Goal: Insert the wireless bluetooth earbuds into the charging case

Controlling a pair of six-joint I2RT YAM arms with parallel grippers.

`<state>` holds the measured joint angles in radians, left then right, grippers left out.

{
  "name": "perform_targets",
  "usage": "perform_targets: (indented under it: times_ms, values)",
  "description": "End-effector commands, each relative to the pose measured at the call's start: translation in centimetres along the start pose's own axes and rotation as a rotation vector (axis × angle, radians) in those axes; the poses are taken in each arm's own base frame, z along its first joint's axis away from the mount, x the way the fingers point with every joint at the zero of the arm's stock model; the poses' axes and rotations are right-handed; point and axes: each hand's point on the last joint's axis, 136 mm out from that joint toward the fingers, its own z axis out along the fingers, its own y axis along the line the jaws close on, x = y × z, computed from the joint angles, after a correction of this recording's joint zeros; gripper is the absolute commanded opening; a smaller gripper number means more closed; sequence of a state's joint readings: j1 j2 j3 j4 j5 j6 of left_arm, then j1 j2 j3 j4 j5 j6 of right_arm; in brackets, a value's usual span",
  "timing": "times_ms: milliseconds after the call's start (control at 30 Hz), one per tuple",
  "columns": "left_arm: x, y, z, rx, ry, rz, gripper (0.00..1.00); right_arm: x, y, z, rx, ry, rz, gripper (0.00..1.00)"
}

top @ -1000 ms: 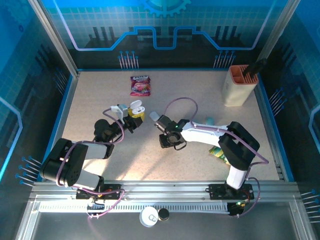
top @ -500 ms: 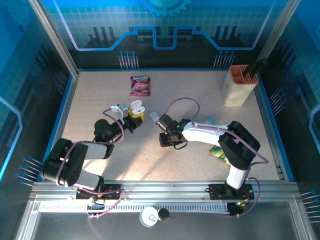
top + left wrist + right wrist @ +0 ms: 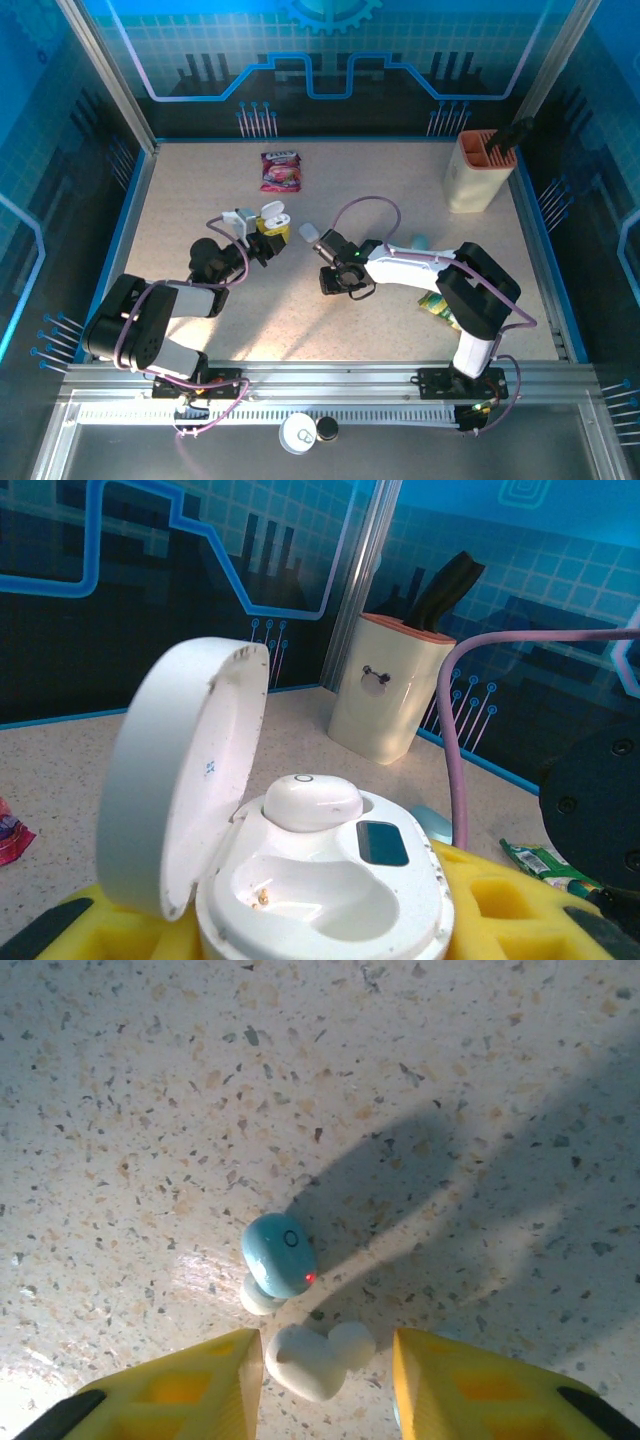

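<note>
The charging case [image 3: 330, 900] is clamped lid-open in the left claw [image 3: 268, 232], presented for loading. On the bench [image 3: 480, 1060], a white earbud [image 3: 310, 1362] is straddled, ungripped, by the part-open right claw [image 3: 322, 1375]; a blue earbud [image 3: 278, 1255] is seen at eleven o'clock.

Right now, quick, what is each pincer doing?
Left pincer: closed on the open case.
Right pincer: open around a white earbud, not gripping it.

The gap in the right gripper [image 3: 328, 1348] is partly taken up by the white earbud [image 3: 312, 1362], with the blue earbud [image 3: 278, 1258] just ahead; bare table [image 3: 480, 1080] is left all around.
</note>
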<state>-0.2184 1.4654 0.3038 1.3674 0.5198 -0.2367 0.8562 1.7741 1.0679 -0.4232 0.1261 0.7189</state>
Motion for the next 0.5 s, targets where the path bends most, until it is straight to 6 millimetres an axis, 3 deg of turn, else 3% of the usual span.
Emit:
perform_targets:
  times_ms: [0,233,467]
  values:
    - [-1.0,0.0,0.2,0.018,-0.030,0.020,0.21,0.7,0.0,0.6,-0.024,0.035,0.026,0.38]
    - [-0.8,0.1,0.2,0.017,-0.024,0.017,0.21,1.0,0.7,1.1,-0.039,0.082,-0.014,0.41]
    - [-0.8,0.1,0.2,0.015,-0.025,0.021,0.21,1.3,0.3,-0.2,0.008,0.087,-0.067,0.38]
